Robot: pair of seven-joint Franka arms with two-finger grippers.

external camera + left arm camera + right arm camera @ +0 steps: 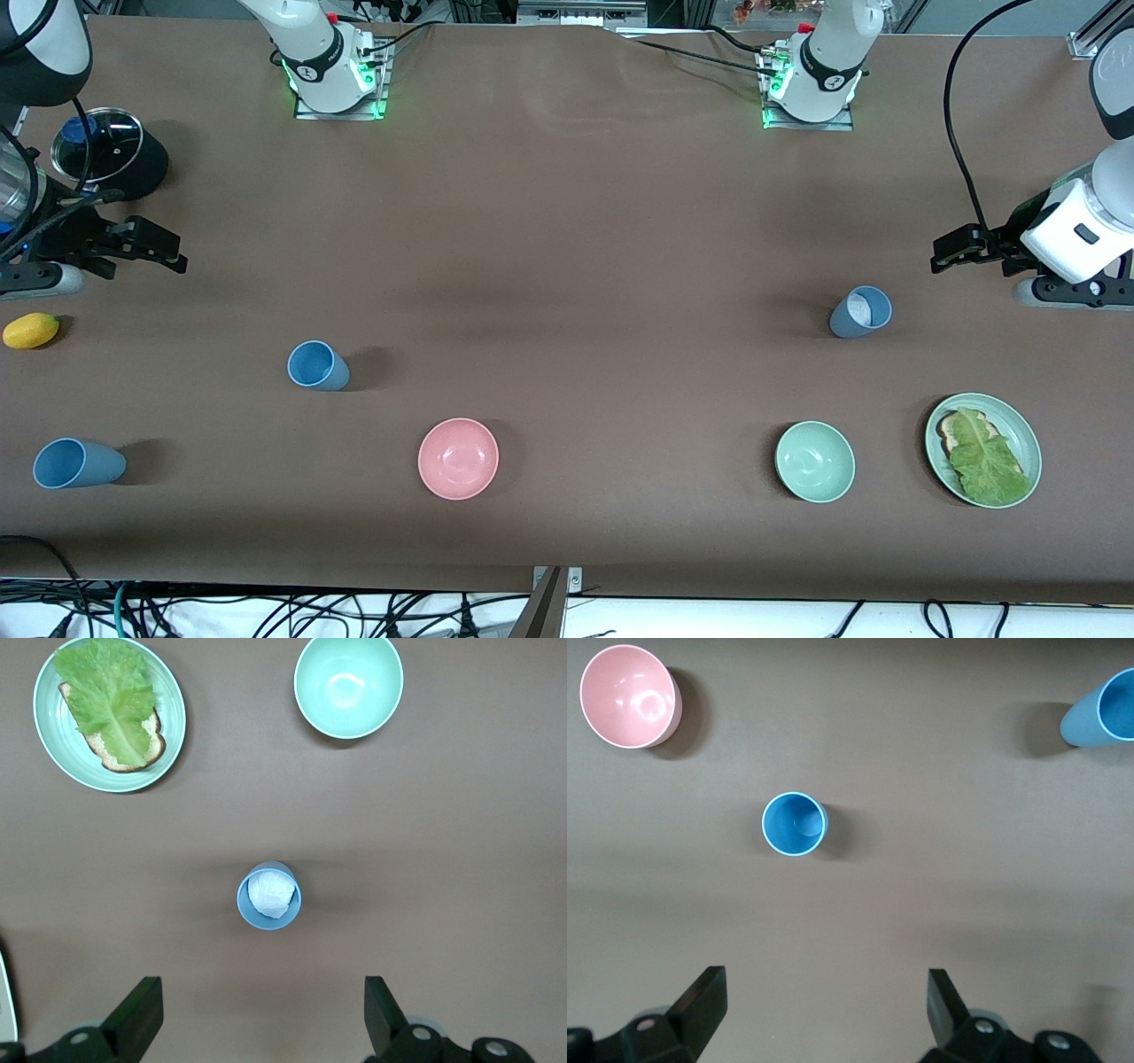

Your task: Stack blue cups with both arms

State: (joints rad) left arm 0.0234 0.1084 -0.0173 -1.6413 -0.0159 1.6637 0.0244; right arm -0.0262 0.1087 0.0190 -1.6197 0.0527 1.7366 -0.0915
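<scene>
While both grippers hover with fingers apart, neither has a cup close. The right gripper [819, 1010] is well clear of the sky-blue cups [794, 823]; the left gripper [263, 1014] is well clear of the grey-blue cup [269, 896].

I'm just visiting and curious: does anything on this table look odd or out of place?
One thing: the grey-blue cup toward the left arm's end of the table holds a crumpled white lump, so another cup may not nest in it. The two sky-blue cups look empty. Nothing is spilled or visibly damaged.

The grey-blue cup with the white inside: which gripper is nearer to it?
Left. The left gripper hangs well clear of the grey-blue cup, but at its end of the table; the right gripper is at the right arm's end.
</scene>
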